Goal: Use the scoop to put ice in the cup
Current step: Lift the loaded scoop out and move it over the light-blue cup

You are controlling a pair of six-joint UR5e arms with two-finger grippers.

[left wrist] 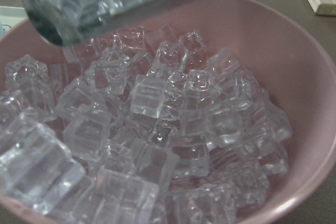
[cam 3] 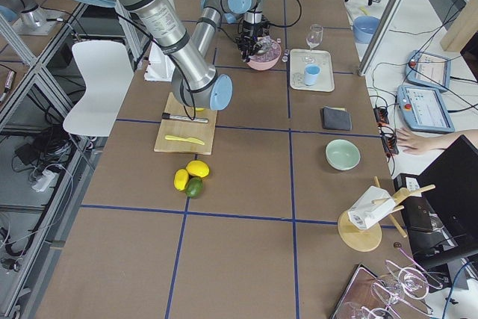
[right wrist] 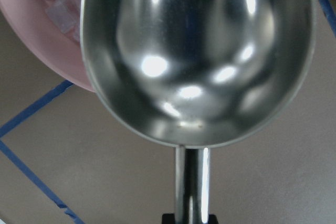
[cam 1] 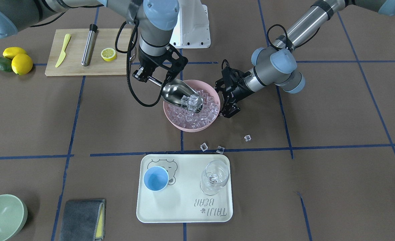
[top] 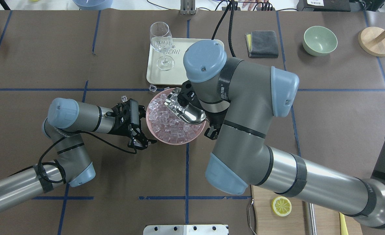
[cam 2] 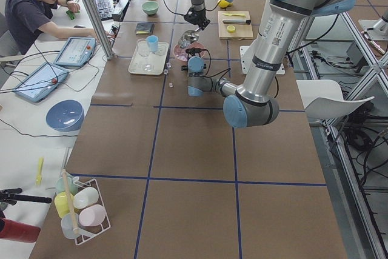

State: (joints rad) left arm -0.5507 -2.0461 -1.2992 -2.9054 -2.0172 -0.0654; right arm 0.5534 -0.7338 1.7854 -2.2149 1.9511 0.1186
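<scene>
The right tool (cam 1: 149, 77) was clenched on the thin handle of the scoop (cam 1: 179, 93), which hung over the pink bowl (cam 1: 166, 112), on the rim side nearest the robot. The scoop's long axis ran from the handle, out past that rim toward the robot's right, to the mouth, which pointed across the bowl and away from the robot. A few cubes of ice (cam 1: 191, 102) sat in the trough, just above the heap that filled the bowl.

The cup (cam 1: 155, 178) stood apparently empty on a tray (cam 1: 184, 214), beyond the bowl on the side away from the robot and a little toward its right. It therefore lay ahead of the scoop's mouth but off its axis, and the carrying arm was the nearer one; the load would probably need to swing rightward as it went out.

The left tool (cam 1: 229, 108) waited at the bowl's left rim with its jaws apart, gripping nothing; whether a tip touched the rim could not be told. Three loose cubes (cam 1: 220, 150) lay on the surface (cam 1: 334, 110) between bowl and tray.
</scene>
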